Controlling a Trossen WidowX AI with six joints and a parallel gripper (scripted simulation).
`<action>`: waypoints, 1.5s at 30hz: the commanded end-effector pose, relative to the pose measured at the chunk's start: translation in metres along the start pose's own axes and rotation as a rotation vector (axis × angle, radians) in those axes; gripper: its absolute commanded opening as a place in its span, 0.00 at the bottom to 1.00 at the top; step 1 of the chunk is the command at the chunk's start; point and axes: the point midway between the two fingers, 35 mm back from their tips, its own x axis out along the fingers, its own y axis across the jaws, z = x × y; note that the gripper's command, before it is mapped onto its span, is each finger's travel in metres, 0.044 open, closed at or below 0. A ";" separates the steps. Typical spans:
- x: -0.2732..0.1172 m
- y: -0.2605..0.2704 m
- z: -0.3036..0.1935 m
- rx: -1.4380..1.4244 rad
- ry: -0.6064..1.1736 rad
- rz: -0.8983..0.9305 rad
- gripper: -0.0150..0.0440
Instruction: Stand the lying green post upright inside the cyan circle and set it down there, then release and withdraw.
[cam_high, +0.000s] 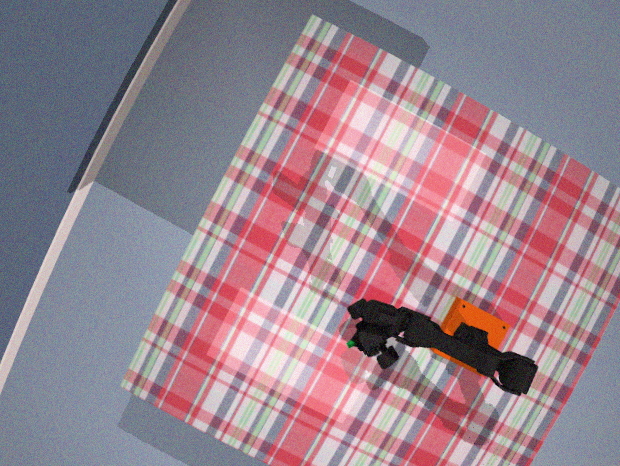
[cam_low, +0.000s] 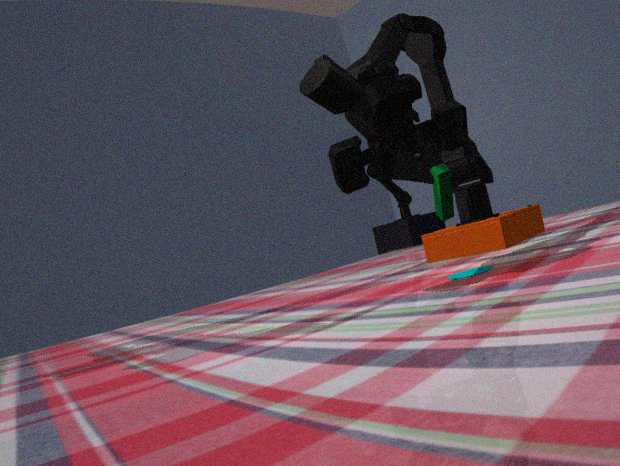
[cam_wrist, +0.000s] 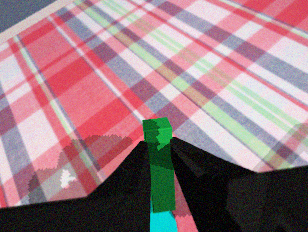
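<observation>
The green post (cam_high: 350, 343) (cam_low: 443, 192) (cam_wrist: 162, 185) is held in the air, close to upright, with its lower end above the table. My gripper (cam_wrist: 158, 145) is shut on it; the black fingers press on both sides near its upper end. The cyan circle (cam_low: 471, 273) (cam_wrist: 162, 222) lies flat on the checked cloth. It shows just past the post's lower end in the wrist view, and below the post, a little to the right, in the exterior view. In the top view the circle is hidden under the arm.
An orange box (cam_high: 483, 316) (cam_low: 463, 244) stands on the checked cloth (cam_high: 426, 225) under the arm, behind the circle in the exterior view. A dark block (cam_low: 393, 238) shows behind the box's left side. Arm shadows fall on the cloth.
</observation>
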 end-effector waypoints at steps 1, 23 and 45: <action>-0.001 0.000 -0.002 0.007 -0.028 0.005 0.29; -0.009 -0.001 -0.004 -0.008 -0.170 0.019 0.29; -0.019 0.002 -0.007 -0.040 -0.303 0.033 0.29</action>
